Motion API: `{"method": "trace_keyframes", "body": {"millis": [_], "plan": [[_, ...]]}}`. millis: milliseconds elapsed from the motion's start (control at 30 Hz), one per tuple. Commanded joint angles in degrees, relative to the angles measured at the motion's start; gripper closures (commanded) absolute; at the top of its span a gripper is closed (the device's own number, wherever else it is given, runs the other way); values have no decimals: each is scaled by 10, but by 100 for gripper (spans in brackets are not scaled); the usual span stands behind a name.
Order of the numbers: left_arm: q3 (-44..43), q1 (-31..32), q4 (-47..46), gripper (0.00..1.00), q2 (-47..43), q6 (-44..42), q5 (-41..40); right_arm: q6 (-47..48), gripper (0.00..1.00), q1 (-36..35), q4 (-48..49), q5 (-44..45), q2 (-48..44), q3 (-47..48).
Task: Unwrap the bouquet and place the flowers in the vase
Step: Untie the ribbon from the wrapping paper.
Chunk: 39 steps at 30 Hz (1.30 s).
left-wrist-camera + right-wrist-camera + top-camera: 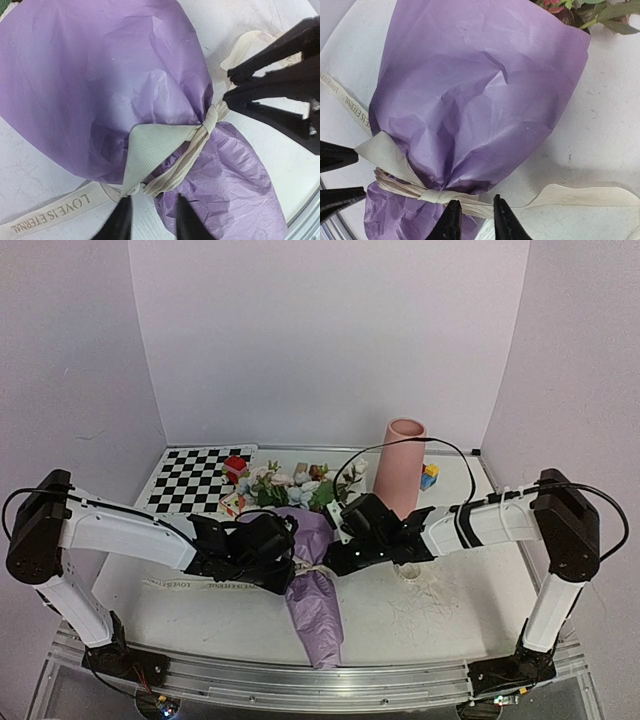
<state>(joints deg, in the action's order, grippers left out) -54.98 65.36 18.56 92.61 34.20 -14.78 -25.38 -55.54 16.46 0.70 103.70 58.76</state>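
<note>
The bouquet [312, 585] lies on the table in purple paper [100, 80], its flowers [285, 485] pointing to the back. A cream ribbon [170, 150] is tied round the paper's narrow waist. My left gripper [152, 220] is open just short of the knot, with bare table and purple paper between its tips. My right gripper [476, 220] stands slightly open on the other side of the waist, and the ribbon [470, 205] runs between its tips. In the top view the left gripper [290, 562] and right gripper [333, 558] flank the waist. The pink vase [402, 468] stands upright behind the right arm.
A printed ribbon tail [190, 583] trails left over the table. A checkerboard mat [195, 480] lies at the back left, with a red block [235, 465] on it. Blue and yellow blocks [430, 477] sit right of the vase. The table's metal front rail [330, 680] runs below the bouquet's tip.
</note>
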Motion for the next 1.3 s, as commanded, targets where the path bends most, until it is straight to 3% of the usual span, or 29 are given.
{"method": "trace_keyframes", "body": {"millis": [0,167,367,600,667,800,933,1067,1267], "plan": [[-7,6,-1,61,-7,-4,5,22,72,2,-18,-13,-33,1],[-26,14,-1,56,4,-16,-19,26,60,2,-7,-52,-25,4],[-51,21,6,59,56,-10,-75,17,57,1,-5,-60,16,24],[-74,33,71,76,90,70,-188,-3,59,2,-7,-36,45,24],[-82,37,98,83,93,96,-215,-11,61,1,-11,0,48,22],[-84,49,121,89,76,139,-262,-35,64,2,-33,97,28,12],[-62,57,124,90,33,175,-284,-38,66,2,-31,150,-19,-15],[-49,60,122,92,7,180,-288,-23,67,1,-27,146,-40,-25],[-74,76,99,79,18,117,-252,7,68,1,-2,72,-45,-26]]}}
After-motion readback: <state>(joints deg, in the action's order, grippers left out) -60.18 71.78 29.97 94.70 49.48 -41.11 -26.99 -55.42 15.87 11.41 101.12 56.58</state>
